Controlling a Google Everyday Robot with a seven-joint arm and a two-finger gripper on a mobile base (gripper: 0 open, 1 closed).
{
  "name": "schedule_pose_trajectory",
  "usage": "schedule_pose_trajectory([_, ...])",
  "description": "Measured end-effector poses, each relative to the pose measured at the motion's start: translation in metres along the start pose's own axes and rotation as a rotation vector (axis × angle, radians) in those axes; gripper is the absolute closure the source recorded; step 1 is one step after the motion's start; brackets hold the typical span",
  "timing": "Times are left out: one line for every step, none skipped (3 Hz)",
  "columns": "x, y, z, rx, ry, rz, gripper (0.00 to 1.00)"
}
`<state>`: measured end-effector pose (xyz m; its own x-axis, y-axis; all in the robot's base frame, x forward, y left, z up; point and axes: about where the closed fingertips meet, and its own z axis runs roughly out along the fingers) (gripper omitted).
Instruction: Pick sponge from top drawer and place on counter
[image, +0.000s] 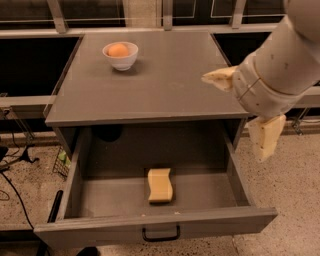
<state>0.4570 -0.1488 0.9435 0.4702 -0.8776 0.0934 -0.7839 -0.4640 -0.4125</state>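
Note:
The pale yellow sponge (160, 185) lies flat on the floor of the open top drawer (155, 227), near the middle front. The grey counter (165, 80) is above the drawer. My gripper (233, 118) hangs at the counter's right front corner, above and to the right of the sponge. It is open and empty, with one cream finger (218, 79) over the counter edge and the other (265, 137) pointing down beside the drawer's right wall.
A white bowl (120, 56) holding a round orange fruit (118, 49) stands at the counter's back left. The drawer's black handle (160, 234) is at the front. Dark window frames run behind the counter, and cables lie on the floor at left.

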Motion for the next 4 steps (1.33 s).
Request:
schedule_pose_trajectory([-0.018, -0.004, 0.003, 0.011, 0.04, -0.231, 0.0])
schedule_pose_trajectory([-0.04, -0.012, 0.017, 0.004, 0.048, -0.481, 0.0])
schedule_pose_trajectory([-0.042, -0.013, 0.014, 0.007, 0.054, -0.584, 0.0])
schedule_pose_trajectory([-0.042, -0.013, 0.014, 0.012, 0.052, -0.589, 0.0])
